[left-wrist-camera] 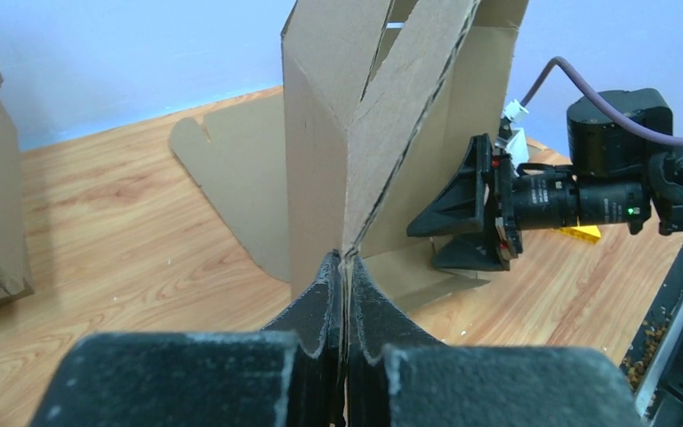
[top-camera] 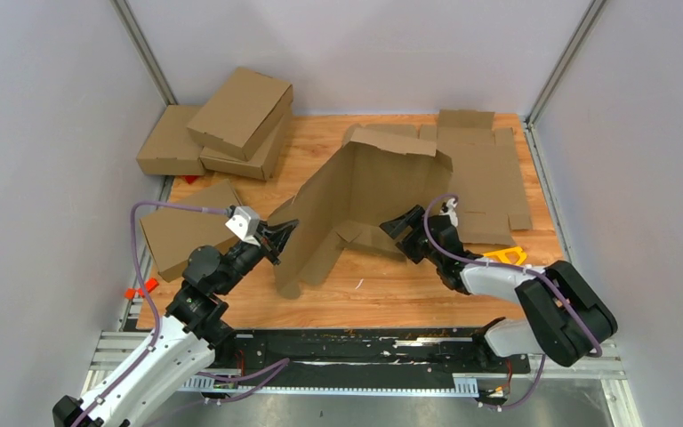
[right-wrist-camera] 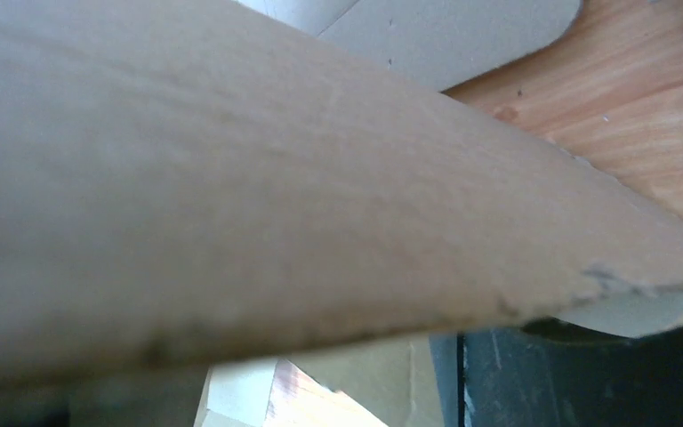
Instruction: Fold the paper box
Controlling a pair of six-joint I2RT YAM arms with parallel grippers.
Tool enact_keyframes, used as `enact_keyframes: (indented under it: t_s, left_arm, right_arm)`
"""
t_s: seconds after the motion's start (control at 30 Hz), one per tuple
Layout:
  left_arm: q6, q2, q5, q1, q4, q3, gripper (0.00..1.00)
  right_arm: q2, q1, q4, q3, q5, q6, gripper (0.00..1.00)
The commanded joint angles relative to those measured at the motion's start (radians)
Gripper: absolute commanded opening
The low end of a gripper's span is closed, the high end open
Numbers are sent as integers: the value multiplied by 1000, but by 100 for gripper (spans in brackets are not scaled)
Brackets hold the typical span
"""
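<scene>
One wooden table (top-camera: 391, 298), pale walls (top-camera: 44, 133) (three sides); left pincer (left-wrist-camera: 345, 264) clamps the paper box (top-camera: 356, 200), right pincer (top-camera: 394, 233) spread apart.

Paper box (top-camera: 365, 200) was matt brown corrugated cardboard, its cut edges rough and fluted. Table (top-camera: 391, 298) showed smooth, faintly glossy orange wood grain. Left gripper (left-wrist-camera: 344, 262) was matt black plastic, scuffed pale with dust. Folded boxes (top-camera: 231, 120) at 10 o'clock were likewise matt cardboard. Cable (top-camera: 178, 206) had a smooth purple sheath.

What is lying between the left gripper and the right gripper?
The paper box: its raised panel stands between the left gripper and the right gripper, seen in the top view.
</scene>
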Motion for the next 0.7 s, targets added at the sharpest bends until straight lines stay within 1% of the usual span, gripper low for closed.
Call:
enact_keyframes:
  t_s: [0.0, 0.07, 0.13, 0.17, 0.2, 0.27, 0.37, 0.5, 0.67]
  left_arm:
    - [-35, 13, 40, -9, -39, -18, 0]
    - [-33, 13, 36, -9, -41, -18, 0]
    - [-31, 11, 28, -10, -43, -18, 0]
    - [-30, 8, 23, -11, -47, -18, 0]
    - [-29, 6, 19, -11, -50, -18, 0]
    - [-26, -2, 9, -11, -54, -21, 0]
    - [-24, -15, -3, -11, -53, -28, 0]
    - [-25, -25, -9, -11, -53, -32, 0]
    - [-20, -47, -32, -11, -59, -41, 0]
  right_arm:
    - [25, 18, -25, 61, 2, 8, 77]
    - [15, 50, -158, 107, 38, -42, 74]
    - [3, 95, -292, 147, 88, -87, 65]
    - [-5, 113, -325, 150, 99, -107, 61]
    - [-15, 124, -343, 147, 101, -129, 56]
    - [-37, 141, -365, 147, 93, -230, 46]
    - [-36, 176, -482, 185, 131, -358, 34]
    - [31, 192, -497, 175, 133, -411, 22]
    - [150, 234, -472, 143, 119, -403, 21]
